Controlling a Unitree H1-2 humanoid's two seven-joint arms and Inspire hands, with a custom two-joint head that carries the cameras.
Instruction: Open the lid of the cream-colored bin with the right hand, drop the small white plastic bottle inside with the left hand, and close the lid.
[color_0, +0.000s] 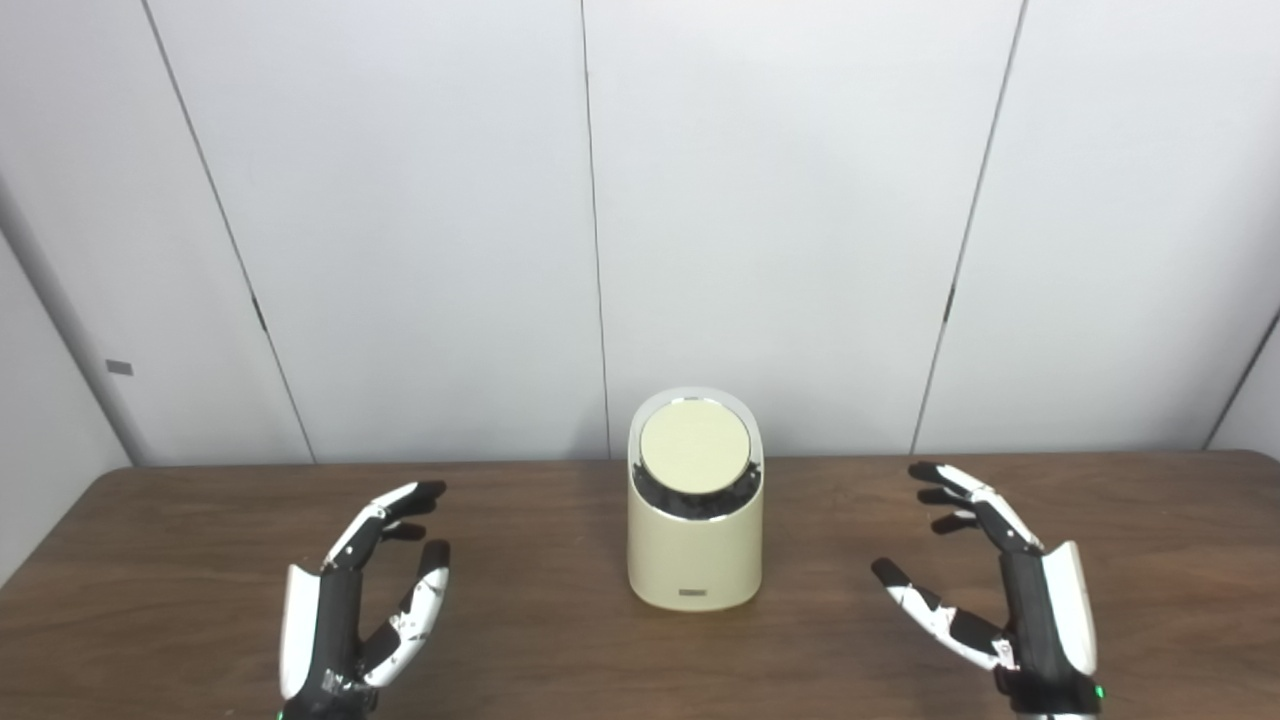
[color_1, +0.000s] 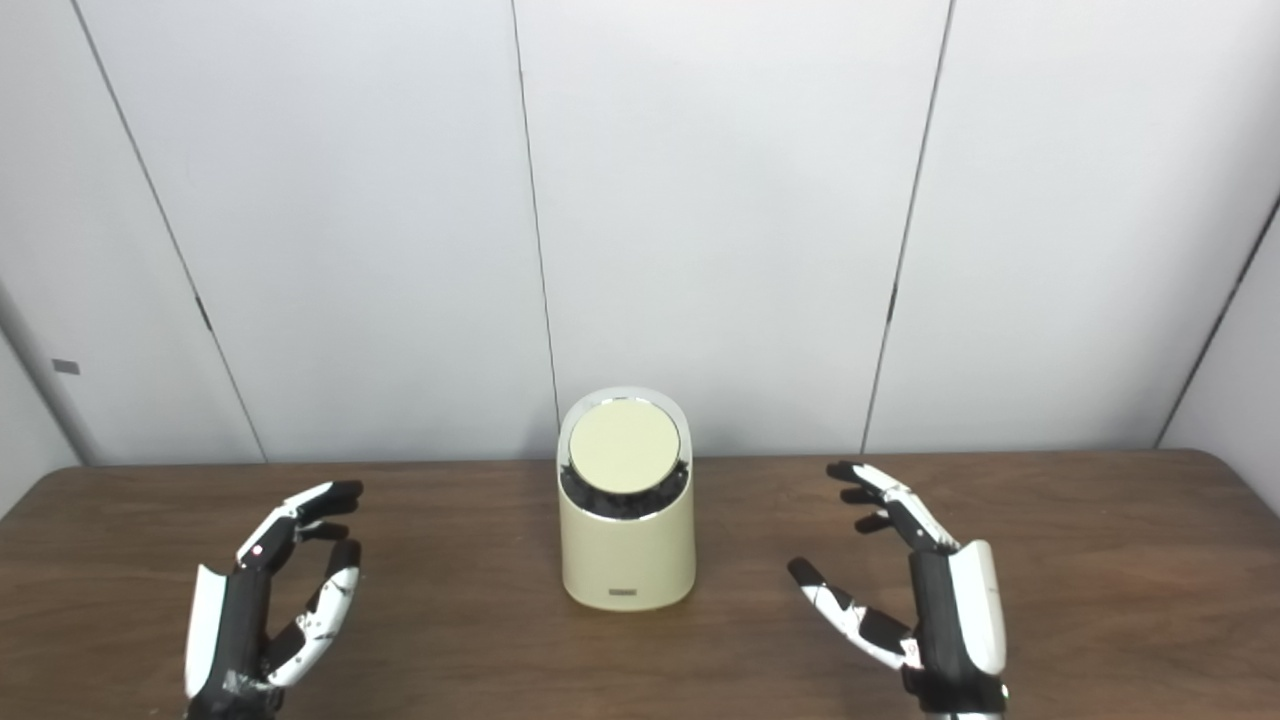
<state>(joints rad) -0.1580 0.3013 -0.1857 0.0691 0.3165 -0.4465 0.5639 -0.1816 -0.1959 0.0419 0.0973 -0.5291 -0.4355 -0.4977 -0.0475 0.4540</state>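
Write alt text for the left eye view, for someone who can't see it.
A cream-colored bin with its round lid shut stands mid-table, between two open robot hands, the left hand and the right hand, both holding nothing. No bottle is visible on the brown table.

No readable text is showing anywhere. The cream-colored bin is carrying a small dark label plate at the 6 o'clock edge of its front, but its lettering is coming through too small to read. A small grey tag is sitting on the wall panel at 9 o'clock, likewise illegible.
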